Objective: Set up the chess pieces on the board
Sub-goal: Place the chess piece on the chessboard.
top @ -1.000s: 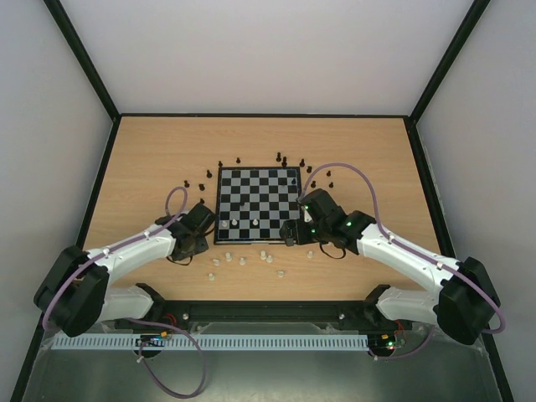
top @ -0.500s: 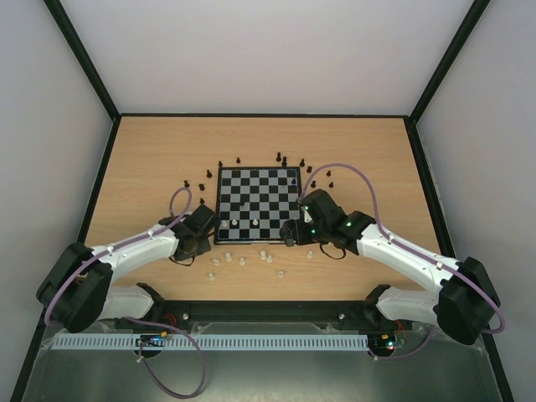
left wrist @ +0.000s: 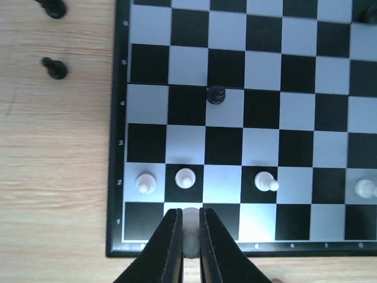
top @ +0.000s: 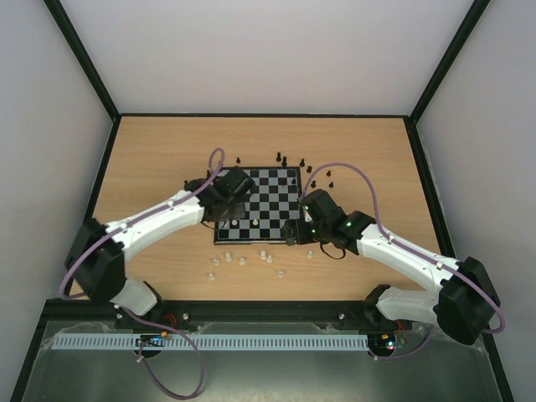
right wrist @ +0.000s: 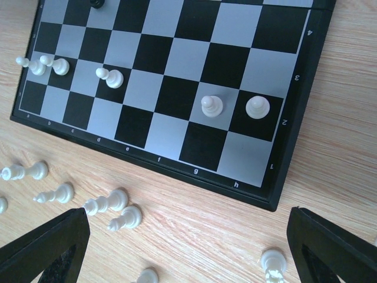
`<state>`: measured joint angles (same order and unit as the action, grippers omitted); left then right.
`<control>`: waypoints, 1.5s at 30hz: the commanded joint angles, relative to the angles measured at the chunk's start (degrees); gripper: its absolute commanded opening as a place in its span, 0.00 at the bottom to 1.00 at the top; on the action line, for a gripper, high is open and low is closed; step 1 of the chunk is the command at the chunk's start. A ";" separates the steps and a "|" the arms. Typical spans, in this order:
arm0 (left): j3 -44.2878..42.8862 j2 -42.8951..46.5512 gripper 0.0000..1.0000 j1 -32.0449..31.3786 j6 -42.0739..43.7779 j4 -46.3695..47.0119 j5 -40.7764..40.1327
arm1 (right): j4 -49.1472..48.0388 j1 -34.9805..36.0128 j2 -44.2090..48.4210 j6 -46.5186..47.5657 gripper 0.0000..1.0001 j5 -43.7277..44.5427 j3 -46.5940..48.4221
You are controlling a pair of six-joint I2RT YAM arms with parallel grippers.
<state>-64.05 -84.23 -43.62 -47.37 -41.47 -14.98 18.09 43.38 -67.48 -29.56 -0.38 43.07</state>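
The board [top: 264, 201] lies mid-table. My left gripper [top: 228, 216] hangs over its near left part. In the left wrist view it [left wrist: 189, 227] is shut on a cream-white piece [left wrist: 190, 219] above the near row, second square from the left. White pawns [left wrist: 185, 178] stand in the second row, and one black pawn [left wrist: 217, 94] stands further in. My right gripper [top: 293, 234] is wide open and empty over the table by the board's near right corner [right wrist: 277, 200]. Several loose white pieces [right wrist: 118, 200] lie below it.
Several black pieces [top: 279, 157] stand off the board along its far and side edges; two show in the left wrist view [left wrist: 54, 69]. More loose white pieces [top: 243, 260] lie on the wood between the board and the arm bases.
My left arm has swung from the table beside the board's near left corner up and over the board's left part. The right arm has not moved.
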 commanded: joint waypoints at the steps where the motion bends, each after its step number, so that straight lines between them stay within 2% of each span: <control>1: -2.85 -8.45 0.02 -0.94 5.33 -1.29 1.81 | 1.94 0.31 0.51 0.05 0.93 2.26 0.25; 8: -4.56 -16.21 0.02 -1.50 7.18 3.51 4.84 | 2.24 0.26 0.29 -0.15 0.93 3.37 0.35; 27: -5.67 -21.86 0.03 -1.65 7.66 6.21 5.53 | 2.04 0.29 0.07 -0.03 0.93 3.15 0.04; 37: -4.96 -17.70 0.19 -2.26 6.92 2.88 3.59 | 2.21 0.22 -0.51 -0.21 0.94 3.76 0.21; 43: -5.09 -15.76 0.33 -2.26 7.23 3.11 3.70 | 2.89 0.07 -1.11 -0.55 0.94 5.65 0.89; 45: -6.11 -15.58 0.34 -2.26 7.78 3.34 3.88 | 3.27 -0.34 -1.31 -0.79 0.94 6.48 1.33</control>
<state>-68.99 -101.67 -45.47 -40.16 -36.73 -10.74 18.22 43.35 -68.07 -29.67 3.62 43.13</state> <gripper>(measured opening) 0.332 0.940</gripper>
